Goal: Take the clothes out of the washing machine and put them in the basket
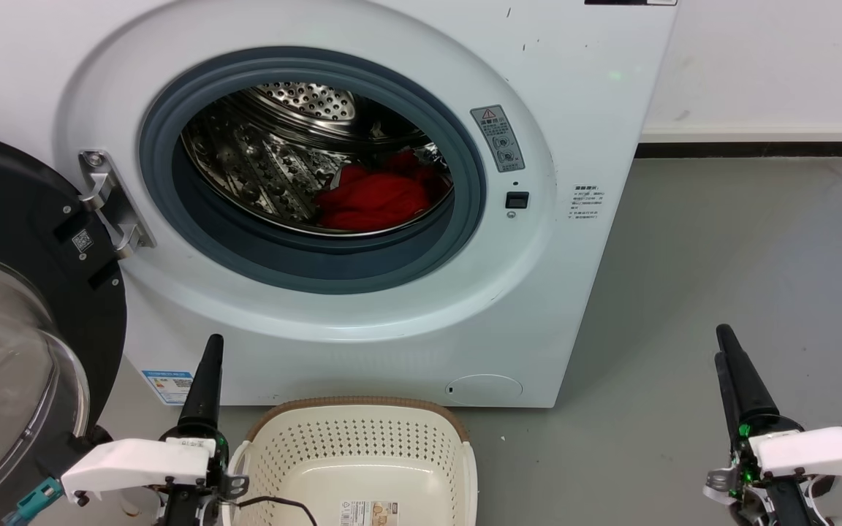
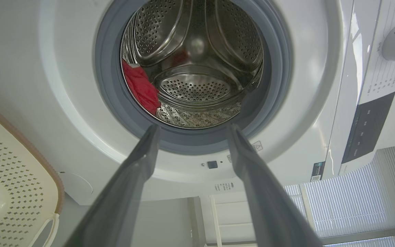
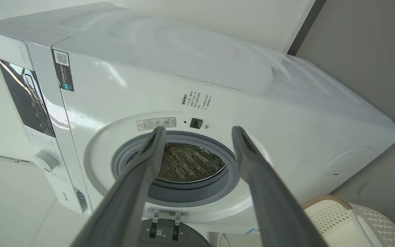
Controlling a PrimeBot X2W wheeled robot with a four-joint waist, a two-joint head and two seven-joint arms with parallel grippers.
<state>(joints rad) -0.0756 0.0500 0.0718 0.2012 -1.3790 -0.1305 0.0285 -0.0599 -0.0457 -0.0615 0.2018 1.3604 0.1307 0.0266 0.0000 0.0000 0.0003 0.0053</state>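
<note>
All remains, I judge: soft red clothes (image 1: 373, 199) sit in the white washing machine (image 1: 574, 109), the near cream perforated basket (image 1: 362, 402) bare. My left gripper (image 2: 194, 126) and right gripper (image 3: 197, 128) hang spread.

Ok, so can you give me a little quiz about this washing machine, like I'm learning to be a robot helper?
1. True or false: the door of the washing machine is shut.
2. Where are the red clothes? A) on the floor B) in the drum C) on top of the machine
3. Are the left end effector and the right end effector open or shut?
Key: 1 false, it stands open. 2 B. 3 both open, holding nothing.
</note>
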